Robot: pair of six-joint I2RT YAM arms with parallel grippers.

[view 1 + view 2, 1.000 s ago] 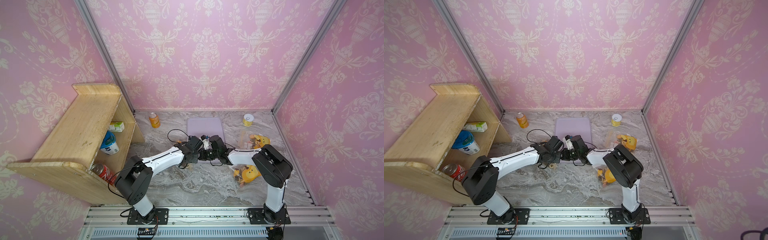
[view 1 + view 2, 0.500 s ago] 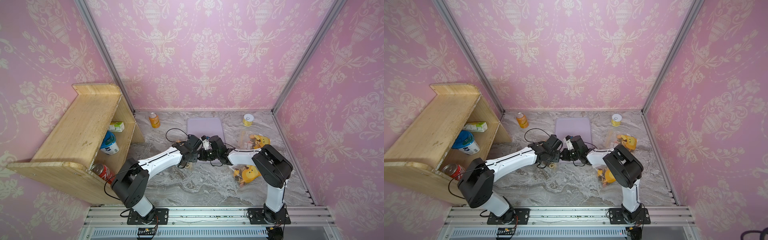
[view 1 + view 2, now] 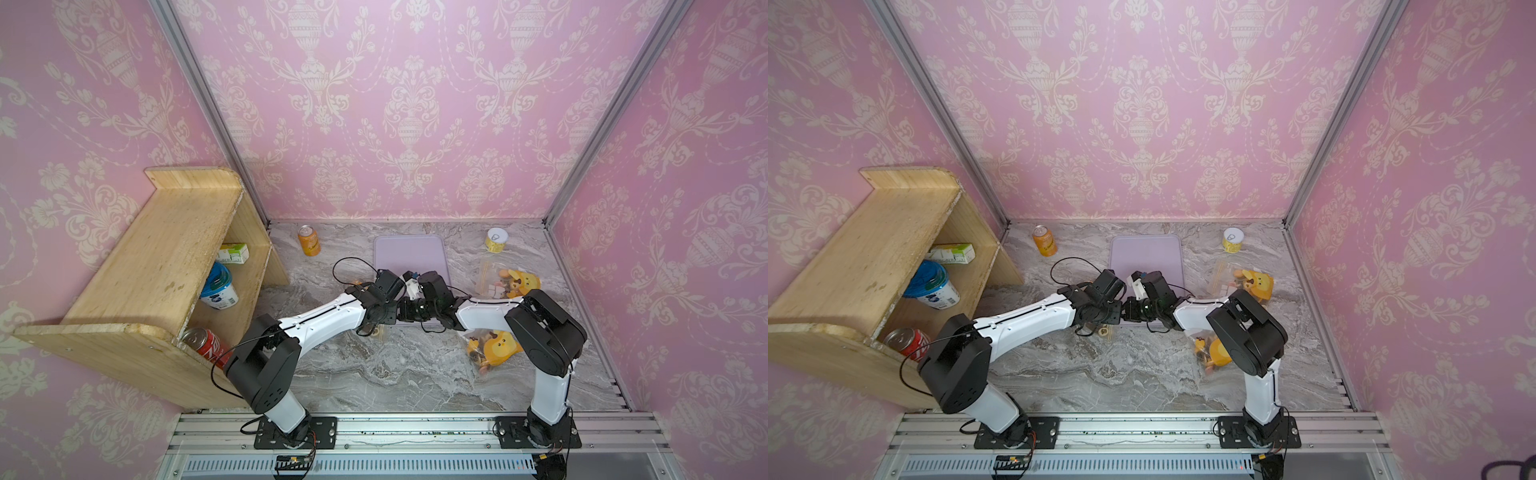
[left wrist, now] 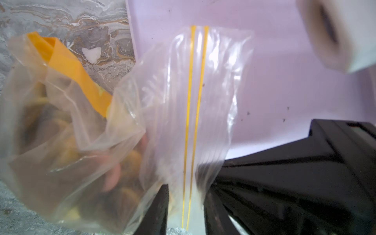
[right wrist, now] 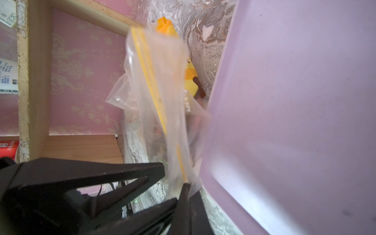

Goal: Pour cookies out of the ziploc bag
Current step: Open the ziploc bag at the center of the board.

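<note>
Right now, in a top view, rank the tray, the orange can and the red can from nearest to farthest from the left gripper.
1. Tray: right beside the left gripper.
2. Orange can: near the back wall.
3. Red can: inside the wooden shelf, at its near end.

Pink walls (image 3: 407,83) patterned with cream urns and flowers. Grey-veined marble counter (image 3: 386,374). Lilac tray (image 3: 409,257) near the back edge. Clear bag (image 4: 191,101) with two yellow zip lines, brown, tan and pink cookies (image 4: 114,177) inside. Pale wooden shelf (image 3: 166,257), orange can (image 3: 308,241) at the back edge.
</note>
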